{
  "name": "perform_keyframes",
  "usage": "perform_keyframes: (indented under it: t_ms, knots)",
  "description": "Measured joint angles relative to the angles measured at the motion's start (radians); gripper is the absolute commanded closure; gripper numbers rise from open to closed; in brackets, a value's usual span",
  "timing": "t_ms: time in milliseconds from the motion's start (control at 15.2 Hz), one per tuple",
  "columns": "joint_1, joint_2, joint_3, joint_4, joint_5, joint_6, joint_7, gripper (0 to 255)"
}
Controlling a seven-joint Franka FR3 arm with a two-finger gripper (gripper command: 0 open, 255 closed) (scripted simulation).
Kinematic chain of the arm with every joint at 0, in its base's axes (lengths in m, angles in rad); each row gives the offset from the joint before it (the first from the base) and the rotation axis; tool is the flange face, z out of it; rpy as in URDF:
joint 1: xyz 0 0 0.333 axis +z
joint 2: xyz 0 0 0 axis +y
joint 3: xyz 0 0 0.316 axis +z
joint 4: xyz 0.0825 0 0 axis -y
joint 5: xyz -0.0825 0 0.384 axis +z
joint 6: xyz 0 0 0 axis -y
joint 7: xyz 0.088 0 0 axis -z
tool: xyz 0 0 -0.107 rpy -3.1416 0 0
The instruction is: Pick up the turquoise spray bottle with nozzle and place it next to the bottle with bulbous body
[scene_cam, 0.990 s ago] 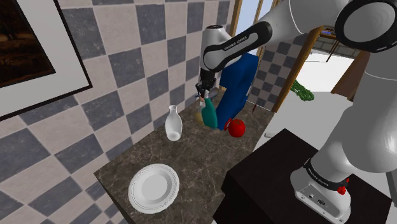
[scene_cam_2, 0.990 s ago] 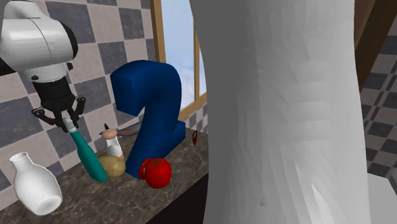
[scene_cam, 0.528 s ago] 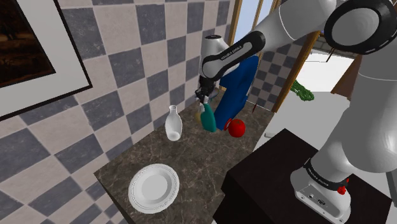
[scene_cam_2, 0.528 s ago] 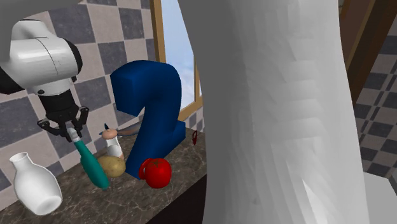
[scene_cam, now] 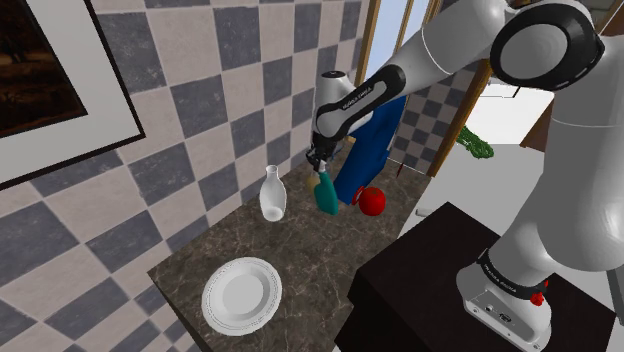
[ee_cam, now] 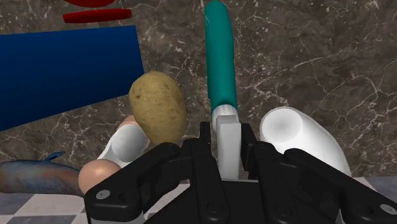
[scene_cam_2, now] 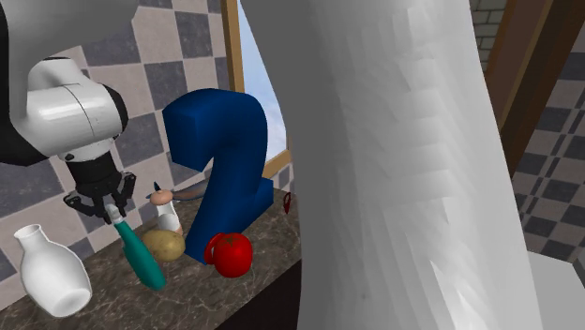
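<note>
My gripper [scene_cam: 318, 161] is shut on the white neck of the turquoise spray bottle [scene_cam: 325, 192]. The bottle hangs tilted below the fingers, its lower end close to the dark marble counter [scene_cam: 300, 250]. In the second exterior view the gripper [scene_cam_2: 112, 208] holds the bottle [scene_cam_2: 142, 258] just in front of a potato. The white bottle with the bulbous body [scene_cam: 272, 195] stands upright on the counter, a short way to the shoulder view's left of the held one. In the wrist view the turquoise bottle [ee_cam: 219, 63] runs away from the gripper [ee_cam: 228, 149], with the white bottle [ee_cam: 296, 137] close beside it.
A big blue numeral-shaped block [scene_cam: 372, 140] stands behind the held bottle, by the checkered wall. A red apple [scene_cam_2: 231, 254], a potato [scene_cam_2: 164, 246] and a small white-based figure [scene_cam_2: 167, 214] sit at its foot. A white plate [scene_cam: 241, 292] lies nearer the counter's front end.
The gripper has come down with the turquoise bottle, bringing its lower end nearer the counter. The jaws stay shut on the neck; nothing else moved.
</note>
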Motion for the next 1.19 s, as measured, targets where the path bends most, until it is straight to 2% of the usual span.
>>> perform_keyframes:
  t_ms: [396, 858, 924, 1188]
  knots:
    - [-0.008, 0.066, 0.007, 0.001, 0.011, 0.065, -0.009, 255]
    - [-0.008, 0.078, 0.008, 0.003, 0.012, 0.075, -0.007, 255]
    - [-0.008, 0.078, 0.008, 0.003, 0.012, 0.075, -0.007, 0]
    - [-0.008, 0.078, 0.008, 0.003, 0.012, 0.075, -0.007, 0]
